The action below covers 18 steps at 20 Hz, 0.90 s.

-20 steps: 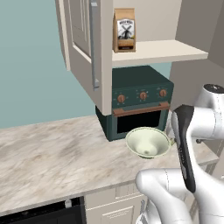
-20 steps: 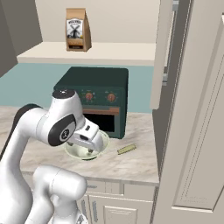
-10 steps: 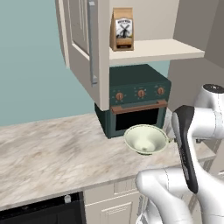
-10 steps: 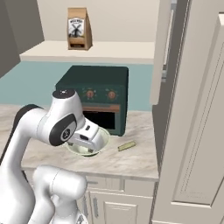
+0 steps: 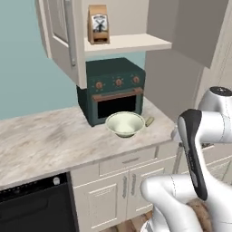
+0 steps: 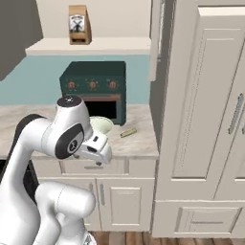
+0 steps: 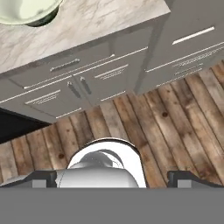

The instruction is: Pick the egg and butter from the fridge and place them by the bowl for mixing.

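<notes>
Left base view: bowl (image 5: pixel 124 123) near counter (image 5: pixel 41 138) front edge before toaster oven (image 5: pixel 113 88), leaving space beside it; gripper (image 7: pixel 111 178) jaws apart, empty

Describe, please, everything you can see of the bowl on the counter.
The bowl is wide, shallow and round, pale cream-white with a faint green tint, smooth and unmarked. It stands upright and looks empty on the marbled counter, just in front of the dark green toaster oven. A small tan stick-shaped thing lies beside it, apart from it.
</notes>
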### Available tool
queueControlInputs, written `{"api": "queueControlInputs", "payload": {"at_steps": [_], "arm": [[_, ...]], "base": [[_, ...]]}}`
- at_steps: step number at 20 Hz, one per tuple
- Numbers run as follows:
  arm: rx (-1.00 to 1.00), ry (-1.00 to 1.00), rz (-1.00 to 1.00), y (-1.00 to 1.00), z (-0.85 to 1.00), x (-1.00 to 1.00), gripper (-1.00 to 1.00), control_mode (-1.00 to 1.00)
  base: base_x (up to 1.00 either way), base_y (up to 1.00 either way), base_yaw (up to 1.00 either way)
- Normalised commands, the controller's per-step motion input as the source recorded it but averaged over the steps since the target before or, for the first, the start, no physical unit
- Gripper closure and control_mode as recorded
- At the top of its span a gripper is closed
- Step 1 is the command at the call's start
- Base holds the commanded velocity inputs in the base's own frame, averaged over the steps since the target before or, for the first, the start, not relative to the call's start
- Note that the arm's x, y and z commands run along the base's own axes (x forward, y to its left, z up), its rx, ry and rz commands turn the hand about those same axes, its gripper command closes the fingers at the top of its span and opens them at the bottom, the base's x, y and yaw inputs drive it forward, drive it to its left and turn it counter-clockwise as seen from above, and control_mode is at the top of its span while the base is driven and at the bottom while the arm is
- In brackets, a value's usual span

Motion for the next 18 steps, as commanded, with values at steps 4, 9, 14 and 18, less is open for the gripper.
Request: {"api": "queueControlInputs", "payload": {"at_steps": [4, 9, 14, 18], "arm": [[0.00, 0.00, 0.00, 0.00, 0.00, 0.00, -1.00, 1.00], [0.00, 0.00, 0.00, 0.00, 0.00, 0.00, -1.00, 1.00], [0.00, 0.00, 0.00, 0.00, 0.00, 0.00, -1.00, 1.00], [0.00, 0.00, 0.00, 0.00, 0.00, 0.00, -1.00, 1.00]], "base": [[0.00, 0.10, -0.98], [0.00, 0.06, -1.00], [0.00, 0.01, -0.95], [0.00, 0.04, -1.00]]}}
